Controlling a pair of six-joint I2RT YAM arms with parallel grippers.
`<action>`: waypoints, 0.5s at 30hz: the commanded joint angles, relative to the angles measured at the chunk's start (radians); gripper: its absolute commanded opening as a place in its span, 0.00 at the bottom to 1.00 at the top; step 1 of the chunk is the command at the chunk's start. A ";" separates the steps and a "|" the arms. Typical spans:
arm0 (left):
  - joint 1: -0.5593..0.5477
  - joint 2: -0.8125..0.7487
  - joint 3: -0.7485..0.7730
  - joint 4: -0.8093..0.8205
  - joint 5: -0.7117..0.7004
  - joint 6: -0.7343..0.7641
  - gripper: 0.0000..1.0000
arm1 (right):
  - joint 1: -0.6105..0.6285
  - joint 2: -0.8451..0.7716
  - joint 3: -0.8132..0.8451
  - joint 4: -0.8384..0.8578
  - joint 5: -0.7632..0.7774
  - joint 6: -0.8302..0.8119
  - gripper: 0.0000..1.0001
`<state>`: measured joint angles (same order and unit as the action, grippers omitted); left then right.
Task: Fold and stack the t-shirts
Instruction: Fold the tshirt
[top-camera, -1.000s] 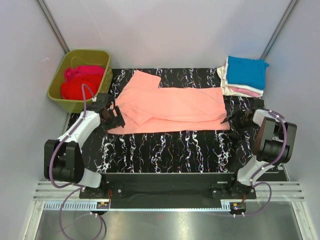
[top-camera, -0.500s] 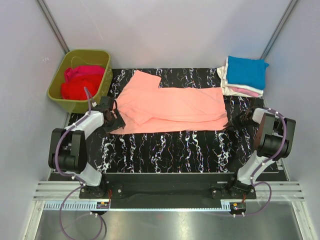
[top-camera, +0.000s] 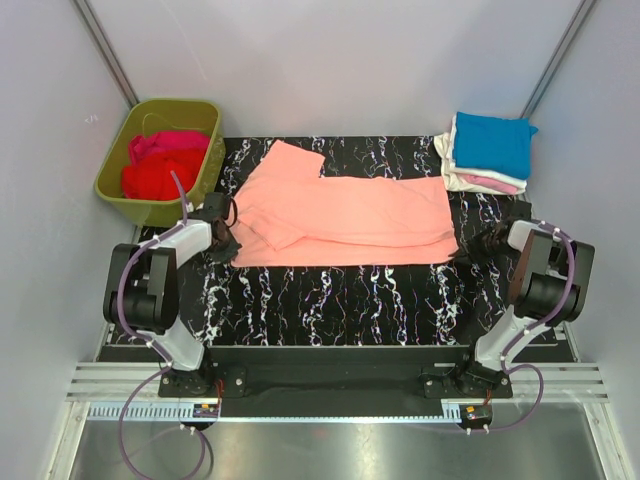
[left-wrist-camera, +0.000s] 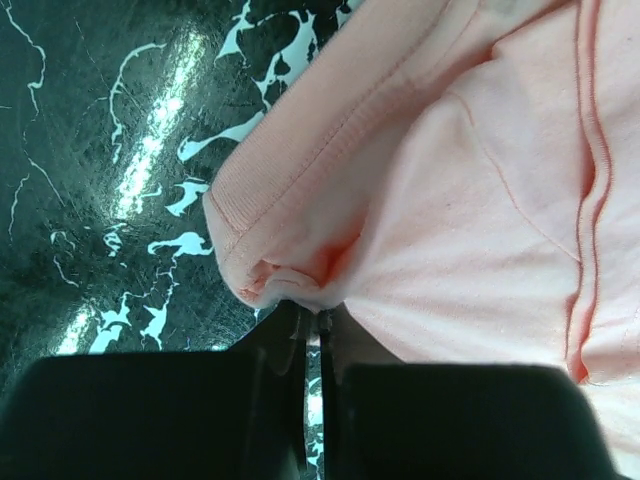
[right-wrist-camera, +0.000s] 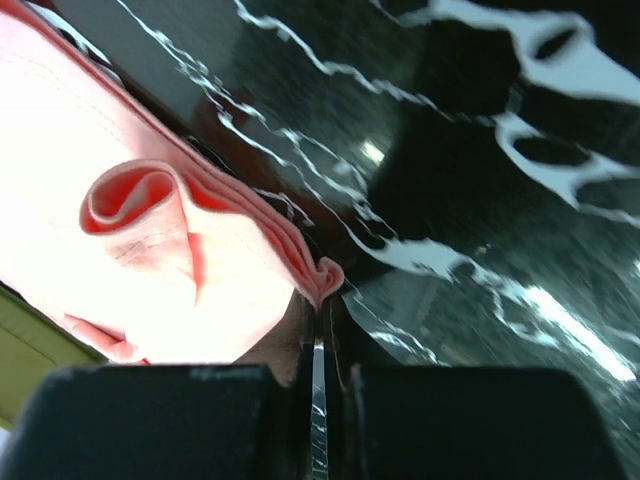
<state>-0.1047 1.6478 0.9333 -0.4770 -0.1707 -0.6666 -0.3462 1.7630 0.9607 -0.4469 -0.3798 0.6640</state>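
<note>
Left wrist: salmon tee (left-wrist-camera: 450, 200) inside left tool (left-wrist-camera: 312, 325)

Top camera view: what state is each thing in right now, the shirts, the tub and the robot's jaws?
Salmon t-shirt: spread on the table, partly folded.
Blue t-shirt: folded, topping the stack.
Red t-shirt and magenta t-shirt: crumpled in the tub.
Olive tub: upright, holding shirts.
Left arm: jaws shut on the salmon hem.
Right arm: jaws shut on the salmon hem.
</note>
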 joint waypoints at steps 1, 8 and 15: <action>0.000 -0.012 -0.008 -0.002 -0.053 0.018 0.00 | -0.034 -0.088 -0.022 -0.032 0.071 -0.015 0.00; -0.023 -0.235 -0.135 -0.063 0.025 -0.022 0.00 | -0.089 -0.244 -0.102 -0.081 0.108 0.003 0.00; -0.079 -0.455 -0.270 -0.144 0.091 -0.106 0.02 | -0.112 -0.365 -0.184 -0.156 0.179 0.008 0.00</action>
<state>-0.1677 1.2682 0.7044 -0.5701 -0.0998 -0.7242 -0.4351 1.4624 0.8024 -0.5587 -0.2939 0.6697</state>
